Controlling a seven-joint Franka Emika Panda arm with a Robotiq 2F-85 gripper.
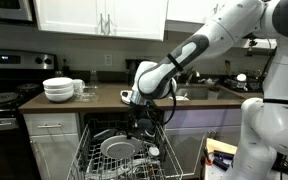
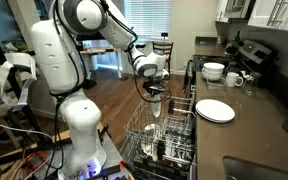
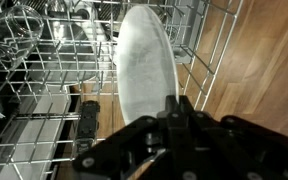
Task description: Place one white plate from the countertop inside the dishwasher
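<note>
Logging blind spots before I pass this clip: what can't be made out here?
1. Near rim of the plate, wrist view: hidden behind the tool.
2. Whether the plate touches the rack: exterior views too small.
3. Front of the dishwasher, exterior view: cut off by bottom edge.
4. Far rack contents, wrist view: blurred.

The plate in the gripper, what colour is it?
Plain white, no pattern. The white plate shows best in the wrist view.
</note>
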